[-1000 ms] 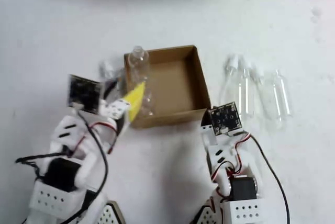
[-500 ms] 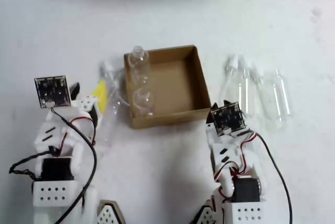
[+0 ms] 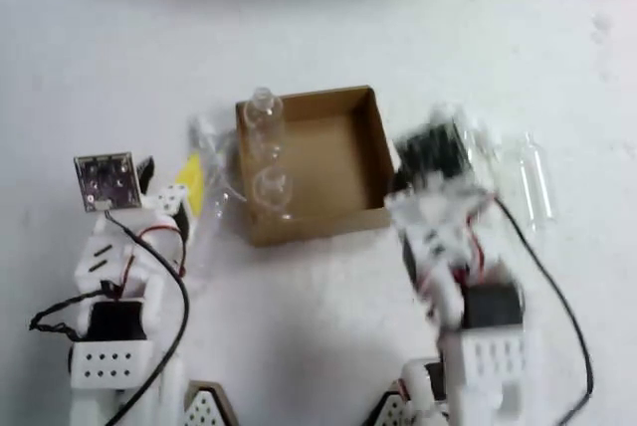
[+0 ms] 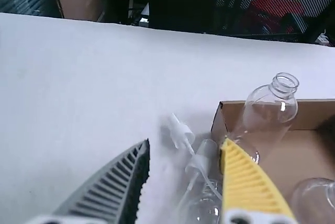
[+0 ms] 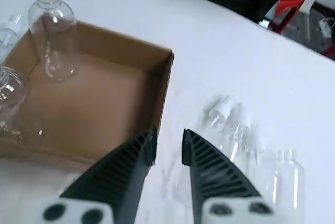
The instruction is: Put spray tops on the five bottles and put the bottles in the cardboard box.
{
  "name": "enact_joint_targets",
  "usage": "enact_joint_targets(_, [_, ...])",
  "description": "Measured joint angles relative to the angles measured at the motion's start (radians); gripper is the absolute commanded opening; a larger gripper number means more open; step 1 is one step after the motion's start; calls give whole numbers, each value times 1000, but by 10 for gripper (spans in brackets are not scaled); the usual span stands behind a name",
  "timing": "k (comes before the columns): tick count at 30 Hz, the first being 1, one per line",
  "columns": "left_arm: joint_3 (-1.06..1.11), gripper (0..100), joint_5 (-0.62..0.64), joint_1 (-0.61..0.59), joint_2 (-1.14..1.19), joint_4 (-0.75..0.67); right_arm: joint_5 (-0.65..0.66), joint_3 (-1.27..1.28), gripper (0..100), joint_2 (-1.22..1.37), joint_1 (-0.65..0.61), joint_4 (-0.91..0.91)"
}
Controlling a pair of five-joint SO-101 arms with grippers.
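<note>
The cardboard box (image 3: 328, 162) holds two clear bottles along its left wall. One, uncapped (image 4: 272, 108), stands in the far corner. The other (image 3: 269, 190) is nearer. My left gripper (image 4: 186, 145) is open just left of the box. Below its grey and yellow fingers a bottle without a spray top (image 4: 201, 174) lies on the table beside two loose spray tops (image 4: 175, 129). My right gripper (image 5: 168, 136) is open by a narrow gap with nothing in it. It hangs between the box's right wall (image 5: 162, 88) and the clear bottles (image 5: 230, 130) lying on the right.
The right arm (image 3: 448, 217) covers part of the bottle row, and one bottle (image 3: 535, 182) shows beyond it. The left arm (image 3: 109, 257) stands at the near left. The white table (image 3: 318, 38) stretches wide behind the box.
The left gripper has pulled back left from the box's left edge, leaving a second bottle inside. The right arm has swung forward and right toward the bottle row, and it is blurred.
</note>
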Motion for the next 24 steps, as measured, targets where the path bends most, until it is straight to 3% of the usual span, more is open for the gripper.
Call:
enact_joint_targets(3, [2, 203, 0, 0, 0, -3, -5, -212, 92, 275, 0, 92])
enact_joint_targets(8, [2, 203, 0, 0, 0, -3, -104, -591, 210, 715, -20, 285])
enact_joint_targets(12, [2, 203, 0, 0, 0, -3, -121, -852, 197, 1026, -97, 408])
enact_joint_targets(18, [2, 203, 0, 0, 0, -3, -123, -1135, 180, 1395, -98, 433])
enact_joint_targets(24, [2, 203, 0, 0, 0, -3, -123, -1290, 180, 1605, -29, 433])
